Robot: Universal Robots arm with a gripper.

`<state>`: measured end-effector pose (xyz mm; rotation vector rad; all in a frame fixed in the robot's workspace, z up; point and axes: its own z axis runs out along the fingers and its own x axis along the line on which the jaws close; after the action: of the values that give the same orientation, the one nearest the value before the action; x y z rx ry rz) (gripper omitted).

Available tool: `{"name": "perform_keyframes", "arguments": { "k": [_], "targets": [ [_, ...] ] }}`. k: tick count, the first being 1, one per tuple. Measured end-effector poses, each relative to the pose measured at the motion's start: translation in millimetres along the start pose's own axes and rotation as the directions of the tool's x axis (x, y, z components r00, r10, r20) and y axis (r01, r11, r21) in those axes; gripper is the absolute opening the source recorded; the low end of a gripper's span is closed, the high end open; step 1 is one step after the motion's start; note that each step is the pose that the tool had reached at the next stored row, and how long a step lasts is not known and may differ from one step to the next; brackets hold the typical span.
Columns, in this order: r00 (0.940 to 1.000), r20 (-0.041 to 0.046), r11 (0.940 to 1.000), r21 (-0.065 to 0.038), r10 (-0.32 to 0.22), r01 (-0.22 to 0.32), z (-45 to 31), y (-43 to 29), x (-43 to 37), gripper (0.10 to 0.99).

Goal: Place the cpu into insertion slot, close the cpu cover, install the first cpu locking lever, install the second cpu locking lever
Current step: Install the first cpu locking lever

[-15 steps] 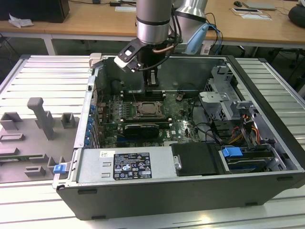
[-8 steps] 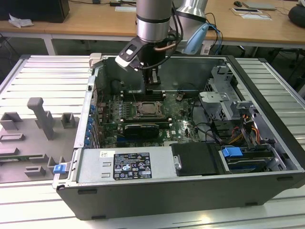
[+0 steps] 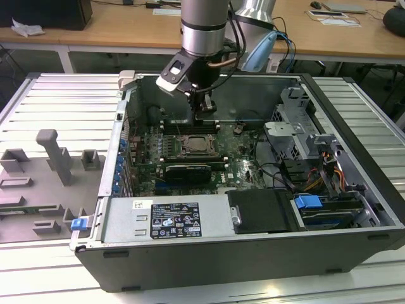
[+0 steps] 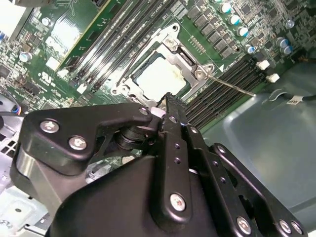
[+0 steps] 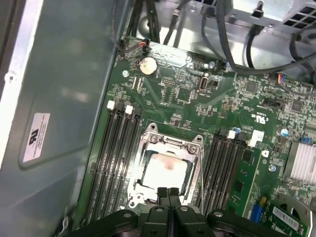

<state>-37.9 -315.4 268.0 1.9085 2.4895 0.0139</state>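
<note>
The cpu (image 5: 165, 170) (image 4: 160, 76), a pale square chip, lies in the insertion slot (image 3: 199, 147) on the green motherboard inside the open computer case. The silvery cpu cover (image 5: 170, 142) (image 4: 174, 45) lies flat around it, and the chip shows through its window. A thin metal locking lever (image 4: 231, 84) sticks out from one corner of the socket across the memory slots. My gripper (image 3: 202, 114) (image 5: 168, 190) (image 4: 170, 98) hangs just above the socket's edge, shut, with its fingertips pressed together and nothing between them.
Long black memory slots (image 5: 116, 158) (image 5: 224, 168) flank the socket. In the case there are a power supply (image 3: 164, 218), a drive cage (image 3: 297, 136), cables (image 3: 323, 171) and tall walls. A grey fixture tray (image 3: 50, 177) lies at the exterior view's left.
</note>
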Motion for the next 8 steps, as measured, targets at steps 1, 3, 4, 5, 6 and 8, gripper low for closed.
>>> {"name": "perform_keyframes", "arguments": {
  "k": [1,3,4,5,6,8],
  "targets": [
    [0.9999,0.0007,0.9999,0.0,-0.01,0.01,0.0,0.0,0.0,0.11],
    [0.9994,0.0021,0.9994,0.001,-0.035,0.035,0.0,0.0,0.0,0.11],
    [0.9981,0.0031,0.9981,0.001,-0.061,0.061,0.0,0.0,0.0,0.11],
    [0.9948,0.0032,0.9948,0.001,-0.102,0.102,0.0,0.0,0.0,0.11],
    [0.9918,0.0035,0.9918,0.002,-0.128,0.128,0.0,0.0,0.0,0.11],
    [0.9847,0.0041,0.9847,0.002,-0.174,0.174,0.1,0.0,0.0,0.11]
  ]
}}
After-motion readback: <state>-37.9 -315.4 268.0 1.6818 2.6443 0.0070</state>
